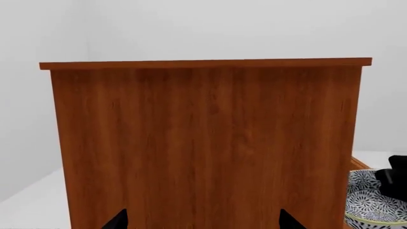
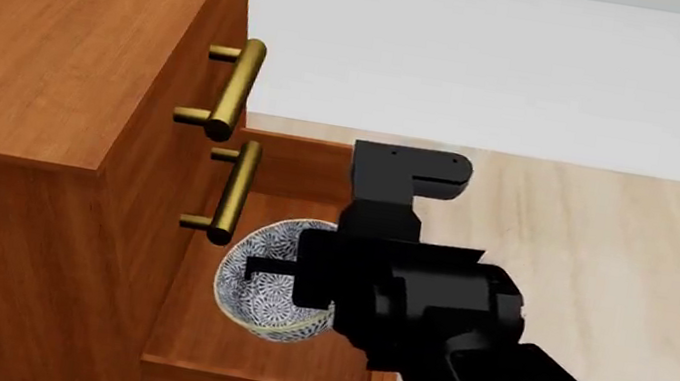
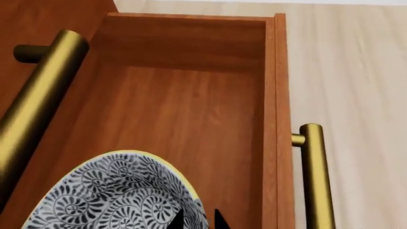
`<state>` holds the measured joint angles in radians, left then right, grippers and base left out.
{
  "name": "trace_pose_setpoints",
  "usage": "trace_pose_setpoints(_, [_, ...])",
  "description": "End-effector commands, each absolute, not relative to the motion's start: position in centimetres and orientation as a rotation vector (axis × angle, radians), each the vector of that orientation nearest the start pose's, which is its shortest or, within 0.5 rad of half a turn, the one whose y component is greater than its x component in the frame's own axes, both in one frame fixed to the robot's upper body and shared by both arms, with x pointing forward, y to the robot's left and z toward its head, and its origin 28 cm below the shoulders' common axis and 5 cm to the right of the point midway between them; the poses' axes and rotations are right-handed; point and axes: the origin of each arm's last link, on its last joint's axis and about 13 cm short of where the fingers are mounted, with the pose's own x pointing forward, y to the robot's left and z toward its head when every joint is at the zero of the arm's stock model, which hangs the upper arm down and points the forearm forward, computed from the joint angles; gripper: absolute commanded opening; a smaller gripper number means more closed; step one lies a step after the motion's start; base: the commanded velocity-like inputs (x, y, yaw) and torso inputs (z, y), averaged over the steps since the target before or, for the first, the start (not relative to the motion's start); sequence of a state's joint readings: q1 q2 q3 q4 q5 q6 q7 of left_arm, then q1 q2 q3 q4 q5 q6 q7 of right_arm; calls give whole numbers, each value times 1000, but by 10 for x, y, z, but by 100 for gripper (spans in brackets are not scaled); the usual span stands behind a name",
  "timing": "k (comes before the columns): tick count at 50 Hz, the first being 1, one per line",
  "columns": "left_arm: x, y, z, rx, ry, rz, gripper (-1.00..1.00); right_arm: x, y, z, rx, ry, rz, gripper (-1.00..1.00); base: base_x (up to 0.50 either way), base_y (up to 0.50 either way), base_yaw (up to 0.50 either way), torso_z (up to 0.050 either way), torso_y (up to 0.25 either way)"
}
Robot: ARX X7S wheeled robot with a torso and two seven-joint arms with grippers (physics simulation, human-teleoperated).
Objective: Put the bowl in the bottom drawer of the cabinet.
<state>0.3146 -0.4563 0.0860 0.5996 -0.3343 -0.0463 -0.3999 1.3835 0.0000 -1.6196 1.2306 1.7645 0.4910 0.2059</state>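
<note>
you are holding the bowl (image 2: 276,287) over the open bottom drawer (image 2: 239,342) of the cabinet (image 2: 53,36), right fingers (image 3: 198,219) pinching its rim. it is looking stiff, glazed, slippery and breakable, so the thin rim hold is calling for a low, gentle release. left fingers (image 1: 202,220) are spread, holding nothing.

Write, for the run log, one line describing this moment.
stage: placing | right gripper: shut on bowl rim, over open bottom drawer | left gripper: open, faces cabinet side

Reddish grained wood cabinet (image 2: 50,56), polished brass bar handles (image 2: 237,89), glazed patterned ceramic bowl (image 2: 265,286), matt black claw (image 2: 268,269)
</note>
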Motion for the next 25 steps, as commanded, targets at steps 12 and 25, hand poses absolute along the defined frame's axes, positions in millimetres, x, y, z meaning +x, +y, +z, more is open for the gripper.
trace_pose_setpoints(12, [140, 247, 87, 15, -166, 88, 100, 393, -38, 143, 100, 742, 203, -100, 0, 0, 0, 1, 1])
trace_pose_setpoints(25, [140, 248, 87, 20, -170, 95, 100, 390, -38, 134, 154, 768, 210, -100, 0, 0, 0, 0, 0])
